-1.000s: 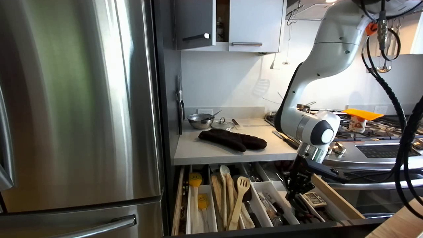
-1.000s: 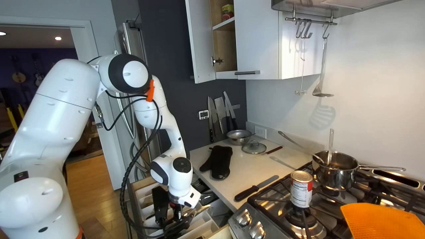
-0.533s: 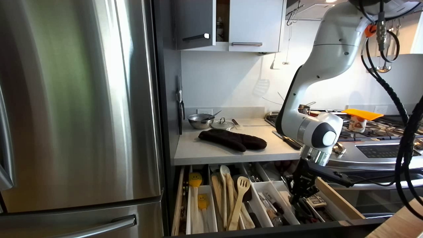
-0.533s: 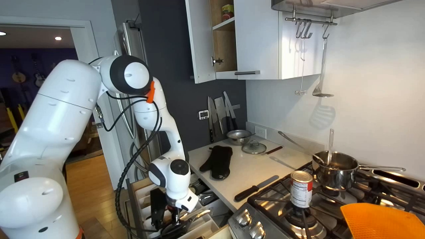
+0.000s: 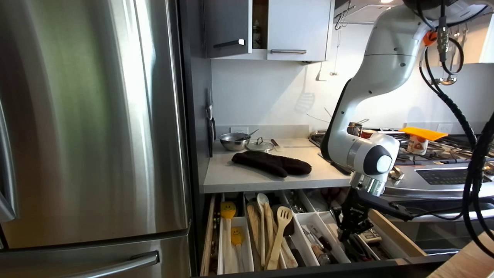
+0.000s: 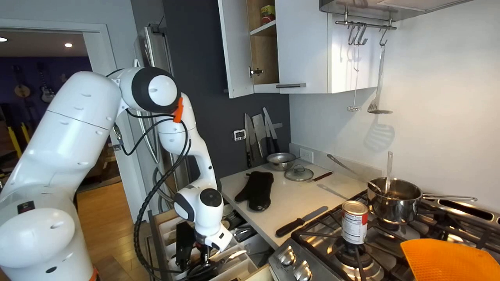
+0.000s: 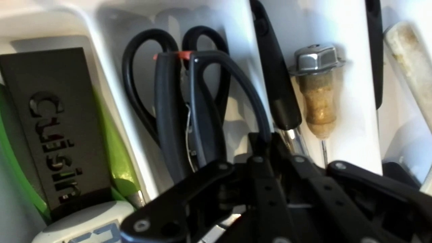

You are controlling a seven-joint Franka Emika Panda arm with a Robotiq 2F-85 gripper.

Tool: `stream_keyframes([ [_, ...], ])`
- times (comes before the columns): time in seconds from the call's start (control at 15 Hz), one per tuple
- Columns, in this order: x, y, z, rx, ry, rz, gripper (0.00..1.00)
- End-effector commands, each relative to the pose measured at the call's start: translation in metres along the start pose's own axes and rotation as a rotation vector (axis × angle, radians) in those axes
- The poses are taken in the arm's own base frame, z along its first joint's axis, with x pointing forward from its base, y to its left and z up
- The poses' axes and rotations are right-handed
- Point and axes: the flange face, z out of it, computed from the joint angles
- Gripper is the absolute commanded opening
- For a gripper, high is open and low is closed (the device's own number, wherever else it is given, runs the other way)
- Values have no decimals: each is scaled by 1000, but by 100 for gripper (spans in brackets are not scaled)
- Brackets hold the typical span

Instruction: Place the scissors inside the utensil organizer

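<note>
The black-handled scissors (image 7: 207, 125) have a red tab between their handles and lie above a white-walled compartment in the wrist view. My gripper (image 7: 265, 145) is shut on their curved right handle; their blades are mostly hidden under it. In an exterior view my gripper (image 5: 344, 237) is low in the drawer, with the dark scissors (image 5: 359, 253) beside it. I cannot tell whether they rest on the compartment floor. The utensil organizer (image 5: 336, 249) has several long compartments with wooden spoons and tools; its white divider (image 7: 366, 114) shows in the wrist view.
Another pair of black looped scissors (image 7: 128, 64) lies beneath the held ones. A peeler-like black handle (image 7: 278, 84) and a wooden-handled tool (image 7: 319, 104) lie one compartment right. The counter edge (image 5: 278, 187) overhangs the drawer's back. A wooden drawer side (image 5: 393, 231) stands right.
My gripper has moved slightly right and lower in an exterior view, and left and down in another, carrying the scissors deeper over the compartment. It stays shut.
</note>
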Motion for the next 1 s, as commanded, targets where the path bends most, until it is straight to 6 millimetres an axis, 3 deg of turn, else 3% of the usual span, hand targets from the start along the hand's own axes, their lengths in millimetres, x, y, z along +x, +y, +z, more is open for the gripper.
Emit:
stream_keyframes([
  [0.0,-2,1,4,-30,-1,24,35],
  [0.6,-6,-21,-38,-52,81,-72,99],
  [0.93,0,-27,-57,-93,133,-75,100],
])
